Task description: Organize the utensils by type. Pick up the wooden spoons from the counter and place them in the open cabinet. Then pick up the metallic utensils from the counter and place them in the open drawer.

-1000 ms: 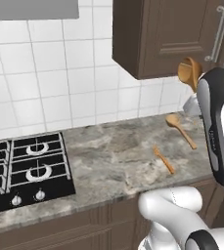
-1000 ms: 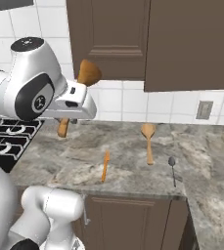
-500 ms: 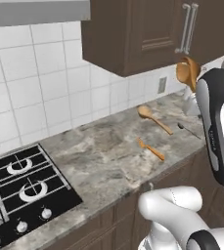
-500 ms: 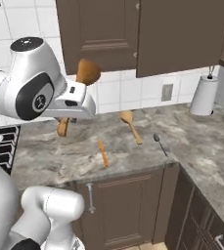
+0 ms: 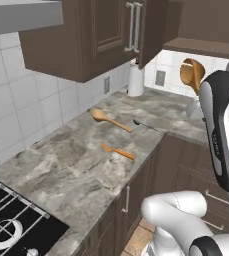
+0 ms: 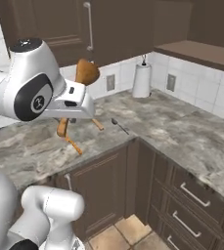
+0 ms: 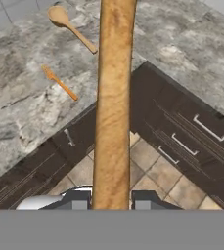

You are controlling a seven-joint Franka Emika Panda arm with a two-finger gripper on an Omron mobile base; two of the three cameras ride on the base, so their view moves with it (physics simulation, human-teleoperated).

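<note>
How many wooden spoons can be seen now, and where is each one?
2. One wooden spoon lies on the counter, near the wall. The other wooden spoon is held upright in the hand, above the floor.

Base has swung right (counter (image 5: 76, 165) corner now ahead).

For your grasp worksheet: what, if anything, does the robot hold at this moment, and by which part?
A wooden spoon, gripped on its handle by the end effector, with the bowl raised above the hand.

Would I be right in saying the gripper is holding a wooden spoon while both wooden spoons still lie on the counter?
Not quite: only one wooden spoon still lies on the counter, as the left base view shows. The other wooden spoon is the one in the gripper.
</note>
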